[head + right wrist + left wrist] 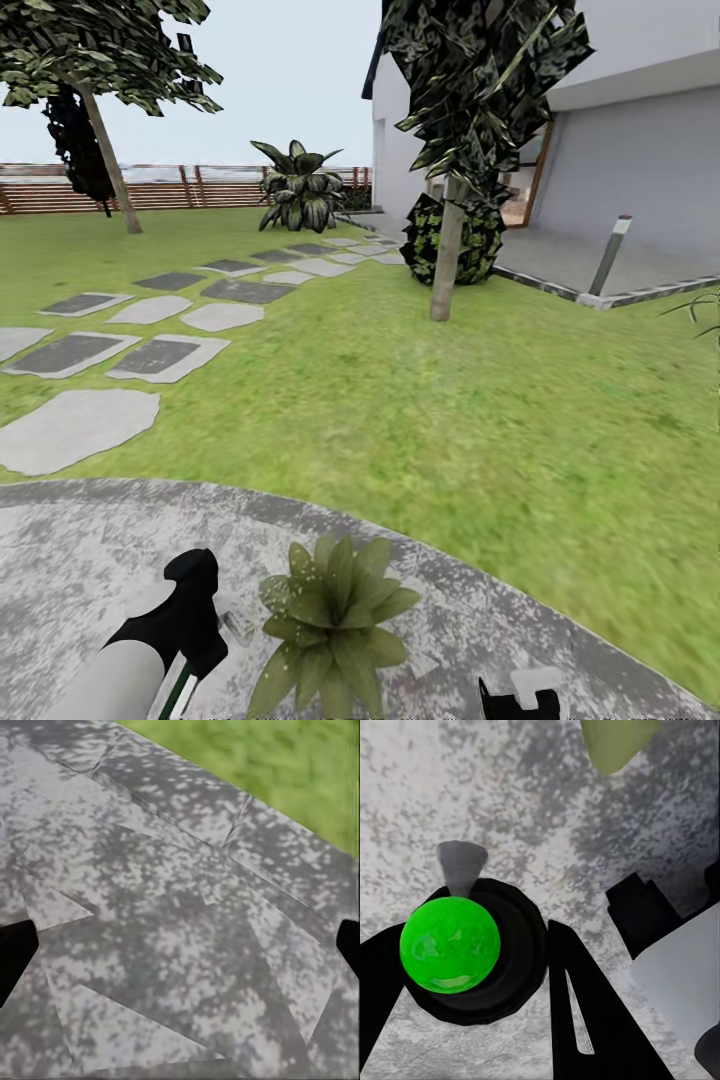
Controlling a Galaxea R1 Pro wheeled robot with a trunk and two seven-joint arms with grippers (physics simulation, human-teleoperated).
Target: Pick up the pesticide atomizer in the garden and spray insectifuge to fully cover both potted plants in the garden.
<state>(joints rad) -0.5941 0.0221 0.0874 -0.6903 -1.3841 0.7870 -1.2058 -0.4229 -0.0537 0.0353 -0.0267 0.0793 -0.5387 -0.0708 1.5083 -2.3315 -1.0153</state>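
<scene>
My left gripper (192,603) is low over the round grey stone patio (90,560), shut on the pesticide atomizer (238,624). In the left wrist view its black fingers (585,1012) flank the atomizer's dark round body with a bright green top (450,943) and a grey nozzle. One potted plant (335,620), a rosette of broad light-green leaves, stands on the patio just right of that gripper; a leaf of it (615,742) shows past the atomizer. My right gripper (520,700) hangs open over bare patio stone (180,945), to the plant's right.
Green lawn (480,420) spreads beyond the patio, with grey stepping stones (160,355) running back from the left toward the house. A slim tree trunk (447,260) and dark bush stand mid-right. A large striped agave (300,185) and brown slat fence are far back. The house with a paved strip is at right.
</scene>
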